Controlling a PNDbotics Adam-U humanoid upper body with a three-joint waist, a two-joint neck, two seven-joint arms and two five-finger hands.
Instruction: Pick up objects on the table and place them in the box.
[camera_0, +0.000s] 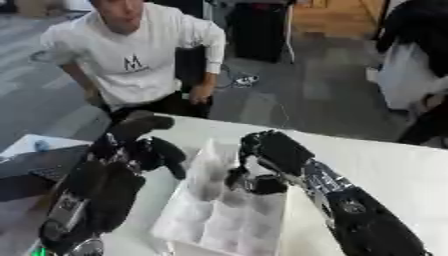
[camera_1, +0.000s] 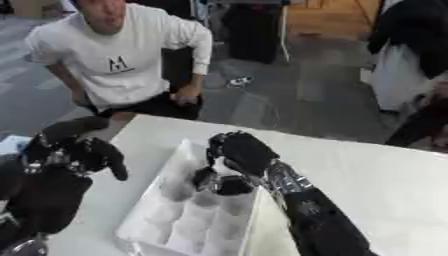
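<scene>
Both forearms enter from the bottom edge, black with silver joints; left robot hand (camera_0: 149, 150) hangs above the table (camera_1: 367, 170) just left of the box (camera_1: 153, 227), fingers pointing up and across toward the box, nothing visible in them; right robot hand (camera_1: 238, 152) is over the box's far half, fingers curled down, nothing held in them.

Box: white, shallow, split into compartments by thin dividers; which compartment the right hand is over cannot be told; contents, if any, do not show.

Handling, judged: the right fingers hold no object; the box looks thin-walled and light, so it may slide on the smooth table if a fingertip catches its edge.

Table beyond the box is pale and bare in view; no loose objects can be made out there.

Far edge: a person in a white top sits back from the table, touching nothing on it.
</scene>
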